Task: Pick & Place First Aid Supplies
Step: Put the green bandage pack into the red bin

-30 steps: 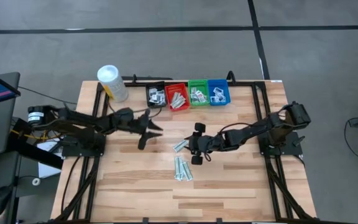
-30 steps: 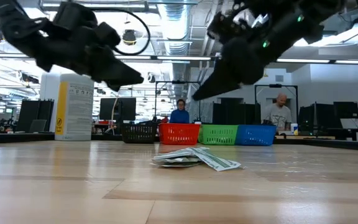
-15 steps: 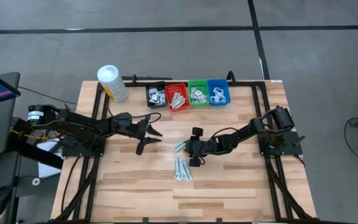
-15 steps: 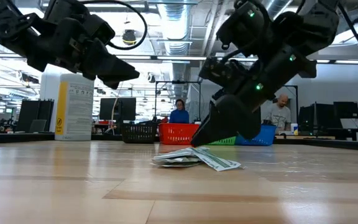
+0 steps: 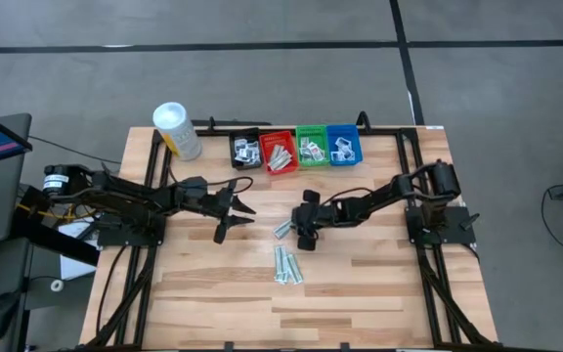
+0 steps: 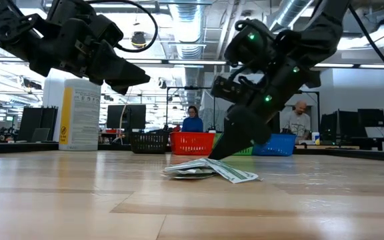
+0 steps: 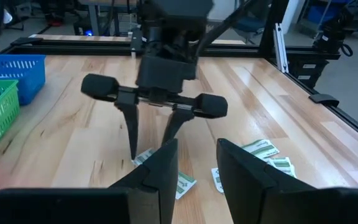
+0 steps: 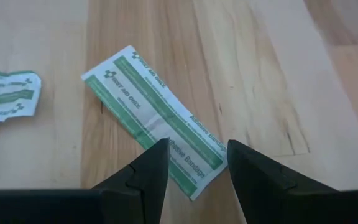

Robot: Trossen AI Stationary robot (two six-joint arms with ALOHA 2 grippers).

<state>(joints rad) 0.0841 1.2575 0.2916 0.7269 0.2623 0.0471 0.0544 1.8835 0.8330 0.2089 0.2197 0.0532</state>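
Seeing wood surface, people in room behind. Strip lying diagonal under my right tool, parted, empty; left tool parted, hovering.

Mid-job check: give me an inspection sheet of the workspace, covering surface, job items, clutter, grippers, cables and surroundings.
Surface: wooden table, no spills seen.
Job's things: one green-striped bandage strip under the right gripper; more loose strips lie nearer the front edge; four small bins at the back edge hold packets.
Clutter: white canister at the back left corner.
Grippers: right gripper open, fingertips either side of the strip, nothing held; left gripper open, empty, raised over the table's left half.
Cables: a loop of cable on the right arm, clear of the strips.
Surroundings: people stand in the room behind the table, away from the arms.
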